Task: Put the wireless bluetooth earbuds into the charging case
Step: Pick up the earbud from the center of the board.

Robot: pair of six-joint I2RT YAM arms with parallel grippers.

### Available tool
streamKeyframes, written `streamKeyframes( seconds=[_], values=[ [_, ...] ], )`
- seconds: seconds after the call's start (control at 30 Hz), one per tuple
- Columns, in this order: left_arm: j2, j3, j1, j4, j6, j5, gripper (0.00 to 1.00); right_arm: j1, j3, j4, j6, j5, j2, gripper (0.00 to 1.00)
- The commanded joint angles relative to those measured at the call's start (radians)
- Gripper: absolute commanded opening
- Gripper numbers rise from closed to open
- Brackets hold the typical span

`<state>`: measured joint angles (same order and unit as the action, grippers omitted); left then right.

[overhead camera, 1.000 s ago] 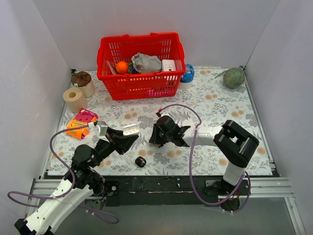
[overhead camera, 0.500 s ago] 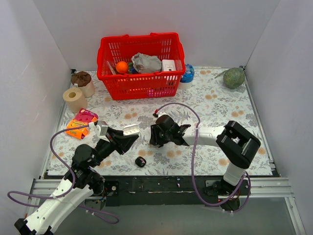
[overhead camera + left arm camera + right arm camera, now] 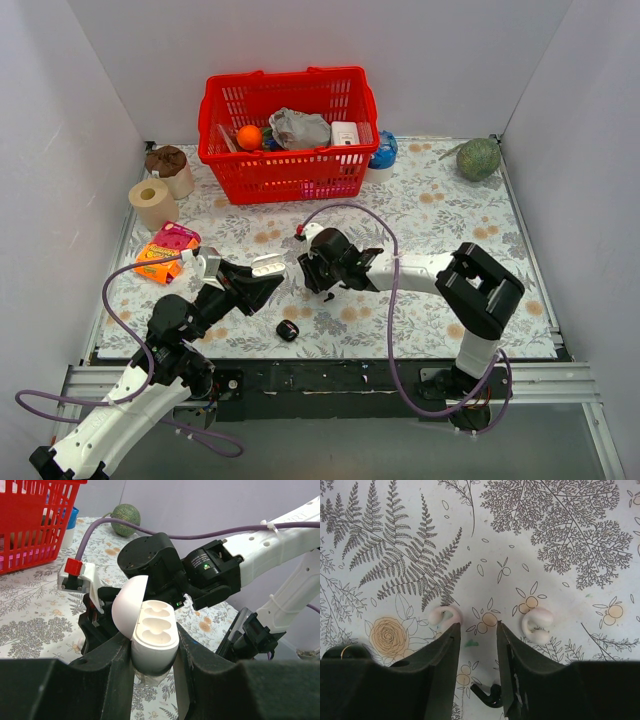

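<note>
the left gripper (image 3: 154, 652) has its jaws pressed onto the lower half of the charging case (image 3: 152, 630), a white case held upright between the two fingers. its lid is swung back toward the finger on the view's left, and the shaped wells inside face up with nothing in them. just past these jaws sits the wrist of the right arm.

the right gripper (image 3: 476, 632) points down at a slant toward the floral cloth (image 3: 545, 530), jaws partly spread and pinching nothing; bare cloth shows in the gap. the wireless bluetooth earbuds lie on that cloth, both white and both outside the gap. one earbud (image 3: 445, 616) sits right at the tip of the finger on the view's left, touching it or nearly so. the other earbud (image 3: 537, 625) lies just beyond the opposite finger, clear of it. a small dark hooked bit (image 3: 487, 694) shows low between the fingers; it may be part of the gripper itself.

from above, a small black rounded case (image 3: 287, 331) rests on the cloth on the near side of both sets of jaws, apart from them.
</note>
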<state>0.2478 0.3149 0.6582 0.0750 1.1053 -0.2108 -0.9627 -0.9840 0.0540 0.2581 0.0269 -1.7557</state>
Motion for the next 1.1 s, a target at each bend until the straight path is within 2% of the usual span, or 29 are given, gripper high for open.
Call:
streamKeyframes(
  seconds=[0.0,0.13,0.27,0.6,1.07],
  values=[
    [-0.004,0.032,0.000,0.002,-0.002,-0.004,0.00,-0.004,-0.048,0.039,-0.057,-0.019,-0.022,0.43],
    [-0.004,0.033,0.000,-0.003,-0.001,0.001,0.00,-0.004,-0.056,0.037,-0.051,0.028,-0.010,0.43],
    [-0.007,0.033,0.000,-0.007,-0.001,0.004,0.00,0.008,-0.001,0.078,-0.065,0.117,0.076,0.44],
    [-0.005,0.032,0.000,-0.001,0.001,-0.002,0.00,0.053,0.007,0.055,-0.091,-0.002,0.056,0.45],
    [-0.001,0.033,0.000,-0.003,0.002,-0.006,0.00,0.058,0.010,0.033,-0.092,-0.010,0.004,0.44]
  ],
)
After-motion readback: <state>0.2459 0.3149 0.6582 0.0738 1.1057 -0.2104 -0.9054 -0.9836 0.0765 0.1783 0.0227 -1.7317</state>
